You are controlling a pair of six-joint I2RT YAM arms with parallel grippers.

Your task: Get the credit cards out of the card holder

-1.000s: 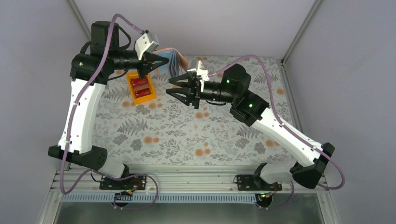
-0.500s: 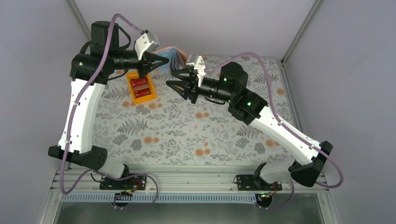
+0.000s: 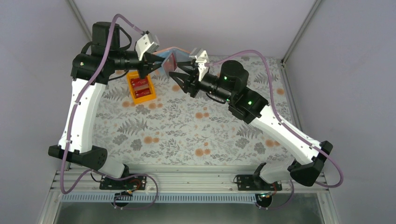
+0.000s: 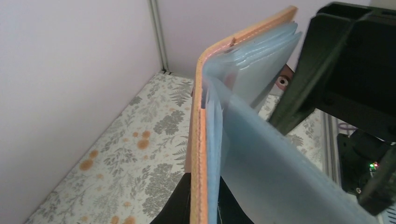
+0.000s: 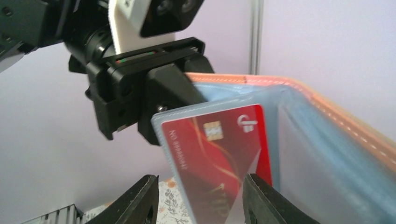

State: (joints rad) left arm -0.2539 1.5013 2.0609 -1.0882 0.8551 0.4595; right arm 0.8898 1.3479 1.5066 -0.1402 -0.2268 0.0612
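Extraction step: left fingers (image 3: 154,59) clamped on the wallet (image 5: 327,122), held up open over the worktop's (image 3: 187,135) far side, right fingers (image 5: 140,200) apart, straddling the red card (image 5: 219,154) in its clear sleeve — next, pinch and draw it out.

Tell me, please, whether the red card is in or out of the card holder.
In: the red card sits inside a clear sleeve of the card holder.

The card holder (image 5: 322,154) hangs above the far side of the table (image 3: 187,135), between the left fingers (image 3: 156,59) and right fingers (image 3: 180,76). One credit card (image 5: 219,154) sits in its sleeve. The tray (image 3: 145,98), far-left, holds more credit cards (image 3: 141,85).
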